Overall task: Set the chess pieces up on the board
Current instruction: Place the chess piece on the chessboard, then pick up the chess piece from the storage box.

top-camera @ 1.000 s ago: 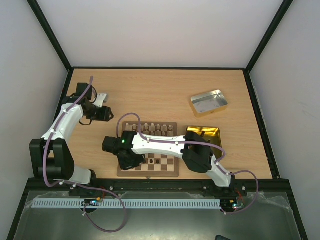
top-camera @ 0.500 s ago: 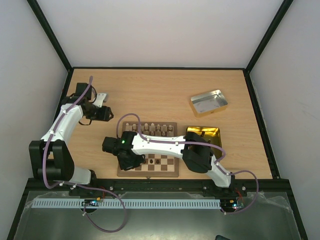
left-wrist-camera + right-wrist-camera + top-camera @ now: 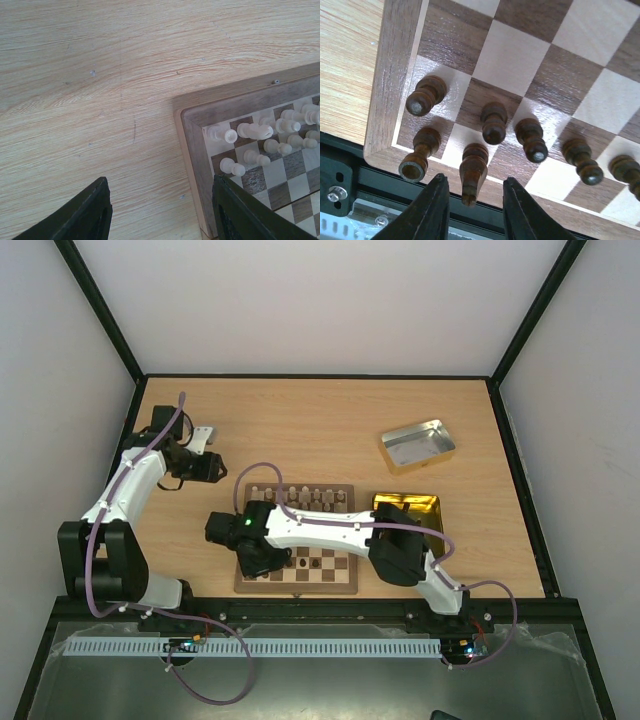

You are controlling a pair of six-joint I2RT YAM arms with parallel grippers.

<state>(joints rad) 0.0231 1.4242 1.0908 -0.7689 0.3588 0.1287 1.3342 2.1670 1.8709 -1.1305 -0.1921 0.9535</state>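
The board (image 3: 300, 587) lies at the near middle of the table. Pale chess pieces (image 3: 300, 496) stand along its far rows, and dark ones (image 3: 494, 122) fill its near left corner. My right gripper (image 3: 476, 179) is open and low over that corner (image 3: 262, 562). A dark knight (image 3: 473, 170) stands upright on the board (image 3: 395, 75) between its fingers, with a gap on each side. My left gripper (image 3: 160, 200) hangs open and holds nothing over bare table, just left of the board's far left corner (image 3: 200, 150), where several pale pieces (image 3: 255, 132) stand.
A silver tin (image 3: 417, 445) sits at the far right of the table. A gold tin (image 3: 405, 508) lies right next to the board's right edge. The table's black front rail (image 3: 350, 185) runs just below the board's near edge.
My right gripper's jaws have spread apart off the dark knight, which stays standing on its square. The left arm has not moved.
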